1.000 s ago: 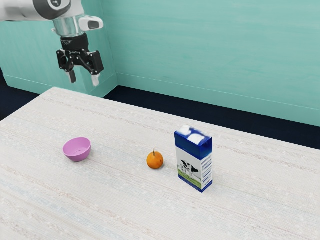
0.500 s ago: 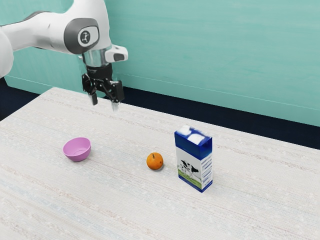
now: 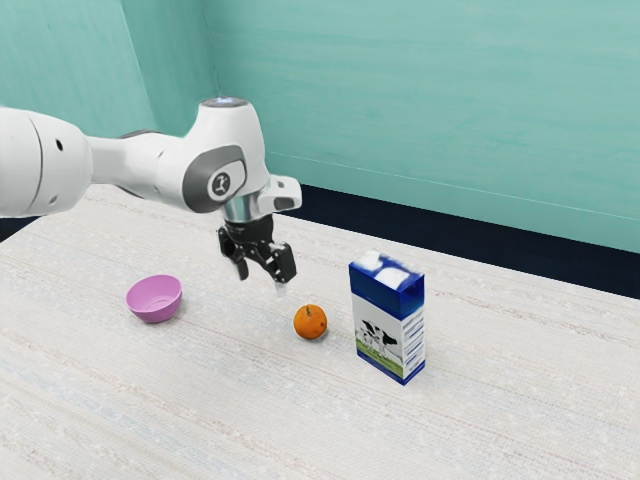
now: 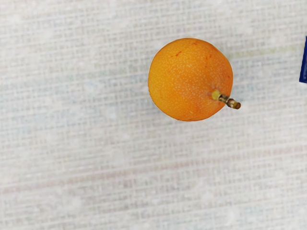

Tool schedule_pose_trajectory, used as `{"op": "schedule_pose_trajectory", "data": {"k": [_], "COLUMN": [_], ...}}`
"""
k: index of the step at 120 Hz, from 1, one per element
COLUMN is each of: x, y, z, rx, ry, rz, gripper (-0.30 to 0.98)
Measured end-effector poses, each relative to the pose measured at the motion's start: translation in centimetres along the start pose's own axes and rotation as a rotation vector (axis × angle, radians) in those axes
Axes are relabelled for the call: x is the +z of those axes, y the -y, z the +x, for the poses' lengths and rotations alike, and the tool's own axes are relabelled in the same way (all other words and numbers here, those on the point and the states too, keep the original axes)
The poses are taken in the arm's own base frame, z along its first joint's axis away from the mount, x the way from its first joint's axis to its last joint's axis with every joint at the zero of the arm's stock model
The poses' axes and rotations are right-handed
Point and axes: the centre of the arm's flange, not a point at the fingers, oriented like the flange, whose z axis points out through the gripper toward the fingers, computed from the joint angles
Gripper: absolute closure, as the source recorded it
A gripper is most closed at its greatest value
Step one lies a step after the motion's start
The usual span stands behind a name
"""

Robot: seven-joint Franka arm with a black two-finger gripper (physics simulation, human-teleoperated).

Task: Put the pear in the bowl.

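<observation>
While I hang above the bench (image 3: 220, 410), pincer (image 3: 261, 281): fingers spread, nothing pinched.
Pear (image 3: 310, 322): on the bench, lower than my fingertips and off toward the exterior view's right.
Long axis: hardly any, the orange body looks near round; its stem (image 4: 233, 103) leans out on the side where the carton (image 3: 390, 315) stands.
Next move, by my judgement: across toward the pear, then down astride it, minding the carton.
Carton, past the pear from me: upright, blue and white, cow picture (image 3: 379, 335) on its front; side-panel print (image 3: 413, 340) too small to read.
Bowl (image 3: 155, 300): pink, upright, well apart toward the exterior view's left.
</observation>
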Motion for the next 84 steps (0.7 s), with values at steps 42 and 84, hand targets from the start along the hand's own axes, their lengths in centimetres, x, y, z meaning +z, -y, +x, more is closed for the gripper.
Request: {"op": "schedule_pose_trajectory", "data": {"k": [42,84], "x": [4.1,9.1], "y": [-2.2,-2.4], "z": [4.3,6.3], "rx": [0.007,0.004], "ry": [-0.067,-0.036], "rz": [-0.028,-0.020], "gripper": [0.01,0.01]}}
